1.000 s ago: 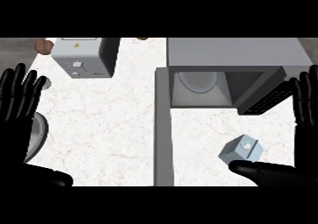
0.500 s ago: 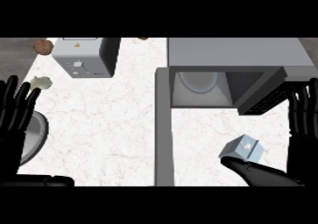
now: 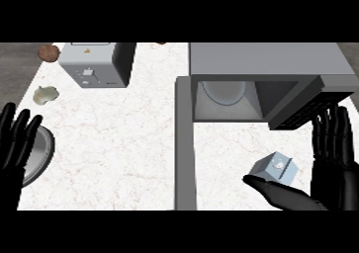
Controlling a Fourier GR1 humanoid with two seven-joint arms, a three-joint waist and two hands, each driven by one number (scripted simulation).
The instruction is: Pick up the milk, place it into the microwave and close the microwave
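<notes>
Little of the task is seen to be done. The milk (image 3: 276,168) is not yet lifted: it is found on the white counter (image 3: 123,148), in front of the microwave (image 3: 266,81) and a little toward its right side, well short of the cavity. The microwave door (image 3: 185,148) is seen swung fully open, reaching from the microwave's left front corner down toward the viewer, and the cavity with its pale round plate (image 3: 224,93) is left free to receive the carton. Grasping, lifting, placing inside and shutting the door are therefore all judged to remain.

The right hand (image 3: 335,148) is held open just to the right of the milk, below the microwave's dark control panel (image 3: 313,106); its fingers are straight and pointed toward the microwave, and its thumb (image 3: 273,192) is stretched out below the carton. Nothing is gripped, though whether the thumb touches the carton cannot be told. The hand is judged to be set for closing round the milk.

The left hand (image 3: 14,143) is kept open and moving back toward the viewer, far to the left of the microwave, fingers up, over a metal bowl's rim (image 3: 43,153).

The milk is shown as a small pale blue-grey carton with a lighter top face, turned at an angle to the microwave's front.
</notes>
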